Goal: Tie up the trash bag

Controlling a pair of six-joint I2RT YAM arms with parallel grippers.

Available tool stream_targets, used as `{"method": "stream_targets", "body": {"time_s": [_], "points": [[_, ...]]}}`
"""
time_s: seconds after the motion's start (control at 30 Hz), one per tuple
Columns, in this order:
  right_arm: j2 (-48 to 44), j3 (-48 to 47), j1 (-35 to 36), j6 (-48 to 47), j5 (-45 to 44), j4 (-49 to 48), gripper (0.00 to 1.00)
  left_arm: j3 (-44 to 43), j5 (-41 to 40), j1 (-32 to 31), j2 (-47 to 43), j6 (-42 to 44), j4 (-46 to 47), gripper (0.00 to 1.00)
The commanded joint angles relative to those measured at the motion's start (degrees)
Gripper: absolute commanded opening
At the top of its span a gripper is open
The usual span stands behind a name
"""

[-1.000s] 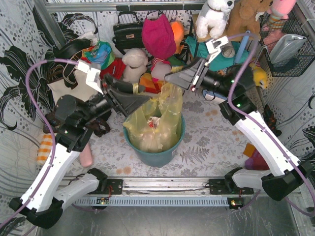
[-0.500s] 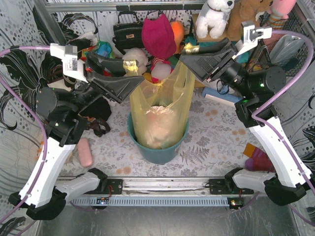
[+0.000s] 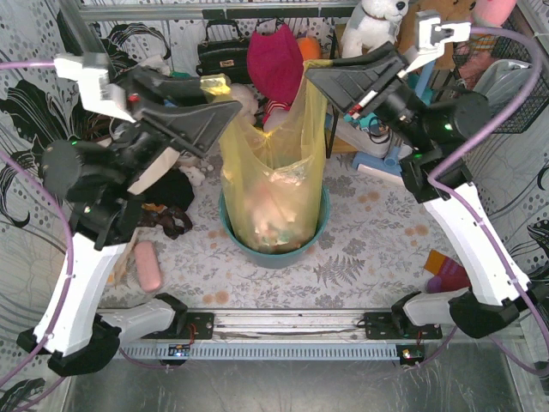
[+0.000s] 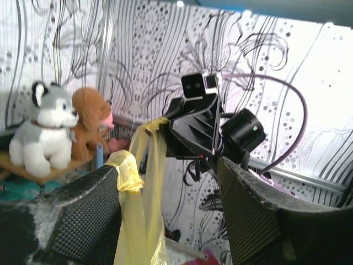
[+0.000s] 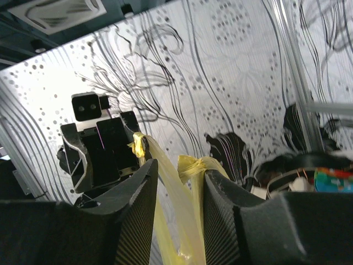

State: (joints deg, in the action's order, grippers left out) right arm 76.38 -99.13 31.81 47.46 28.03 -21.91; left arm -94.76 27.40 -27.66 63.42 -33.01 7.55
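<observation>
Trash bag [image 3: 273, 184]: mid-bench, standing in the teal bin [image 3: 276, 251], stretched upward. Left hand [image 3: 221, 88] part open, one top corner over a finger; right hand [image 3: 316, 75] closing on the other, both toward the far edge.

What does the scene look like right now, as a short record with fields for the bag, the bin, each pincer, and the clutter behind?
bag: trash bag, translucent yellow-green, stretched upward, crumpled paper showing through
bin: teal bin, bag's lower part inside it
left pincer: left pincer, raised, part open, the bag's left top corner over a finger
right pincer: right pincer, raised, closing on the bag's right top corner
bag mouth: two corners held apart, not tied
clutter behind: husky plush, black handbag
</observation>
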Motion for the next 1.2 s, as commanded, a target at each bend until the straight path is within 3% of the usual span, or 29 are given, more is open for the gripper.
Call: {"method": "stream_targets", "body": {"time_s": [0.0, 0.17, 0.27, 0.57, 0.67, 0.8, 0.83, 0.97, 1.17], "points": [[-4.1, 0.7, 0.2, -0.5, -2.0, -6.8, 0.35, -2.6, -3.2, 0.0, -2.5, 3.3, 0.3, 0.71], [-8.6, 13.6, 0.2, 0.4, -5.3, -8.3, 0.35, 12.9, -5.9, 0.0, -6.5, -0.1, 3.6, 0.71], [-9.0, 18.3, 0.2, 1.8, -6.6, -10.0, 0.35, 17.8, -5.3, 0.0, -7.1, -1.9, 6.6, 0.71], [-2.9, 15.9, 0.2, 5.8, -3.9, -14.8, 0.3, 11.1, -2.8, 0.1, -3.8, 0.2, 4.4, 0.67], [1.6, 6.7, 0.2, 5.7, -2.3, -13.7, 0.18, 3.7, -1.0, 0.1, -0.2, 1.5, 2.3, 0.6], [4.8, -3.7, 0.2, 4.1, -1.3, -9.3, 0.0, -3.8, 0.2, 0.1, 3.0, 2.3, 0.6, 0.41], [4.5, -4.5, 0.2, 3.2, -1.8, -8.3, 0.0, -4.1, -0.1, 0.1, 2.8, 2.6, 0.9, 0.39], [0.9, -0.6, 0.2, 1.0, -4.2, -6.0, 0.0, -0.7, -2.4, 0.1, 1.1, 4.0, -0.5, 0.39], [-6.2, 14.0, 0.2, 0.1, -8.0, -3.6, 0.0, 14.6, -8.1, 0.1, -5.9, 1.6, 2.1, 0.45]]}}
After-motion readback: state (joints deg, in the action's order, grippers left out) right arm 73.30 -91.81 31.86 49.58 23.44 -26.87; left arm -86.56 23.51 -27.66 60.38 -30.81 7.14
